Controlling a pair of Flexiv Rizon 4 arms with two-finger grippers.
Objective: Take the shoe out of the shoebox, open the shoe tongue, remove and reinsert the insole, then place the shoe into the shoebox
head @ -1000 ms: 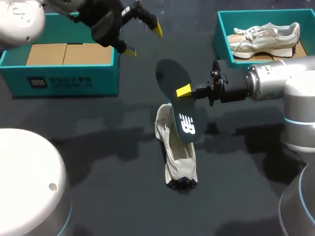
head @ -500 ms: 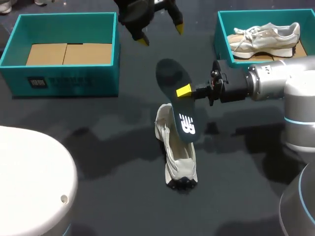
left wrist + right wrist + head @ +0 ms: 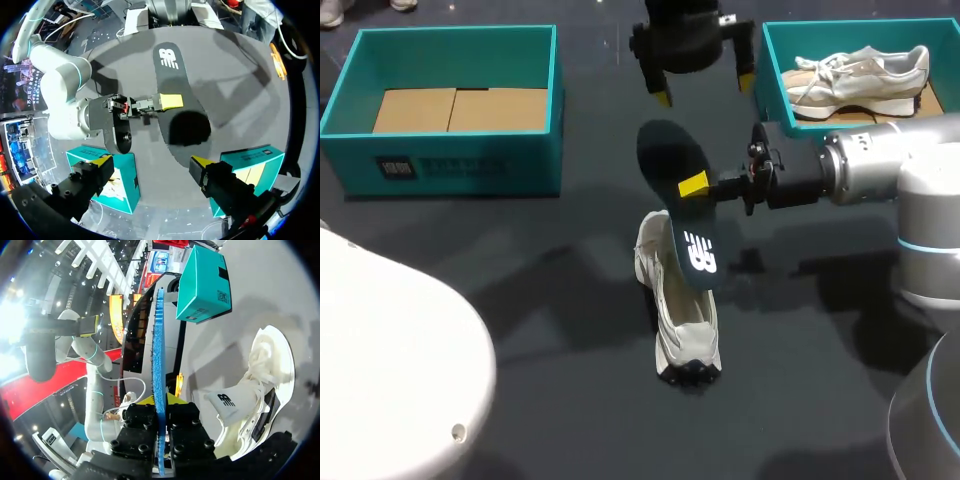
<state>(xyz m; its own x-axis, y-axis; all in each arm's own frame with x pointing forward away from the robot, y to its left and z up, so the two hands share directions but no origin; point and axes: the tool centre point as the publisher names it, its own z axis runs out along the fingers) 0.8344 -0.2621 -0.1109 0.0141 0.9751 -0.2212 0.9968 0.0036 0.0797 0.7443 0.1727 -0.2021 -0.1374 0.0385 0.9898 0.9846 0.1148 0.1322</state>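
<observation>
- The insole [image 3: 680, 200] is dark and carries a white logo [image 3: 700, 252] near its heel end; the wording is not legible.
- The shoe's tongue shows a small dark logo in the right wrist view.
- The left shoebox [image 3: 470, 160], teal, has a dark printed label [image 3: 397, 167] on its front wall, too small to read.
- Since a second ago the left pincer [image 3: 705, 90] has swung from over the left shoebox along the far edge of the surface [image 3: 520, 300]. It now hangs near the far middle, just beside the right shoebox [image 3: 765, 80].
- The right arm, the insole and the shoe [image 3: 685, 320] sit where they were.
- The right pincer [image 3: 694, 185] is clenched on the insole [image 3: 158, 365] at its middle, one yellow tip on each face, holding it flat in the air above the shoe.
- The left pincer [image 3: 151, 162] is released, its fingers spread wide and holding nothing; the insole [image 3: 175, 90] lies ahead of it.
- The pale shoe [image 3: 260, 380] lies near the middle of the surface, toe toward the far edge.
- The left shoebox sits in the far-left corner, the right shoebox in the far-right corner with a second shoe [image 3: 860, 75] inside.
</observation>
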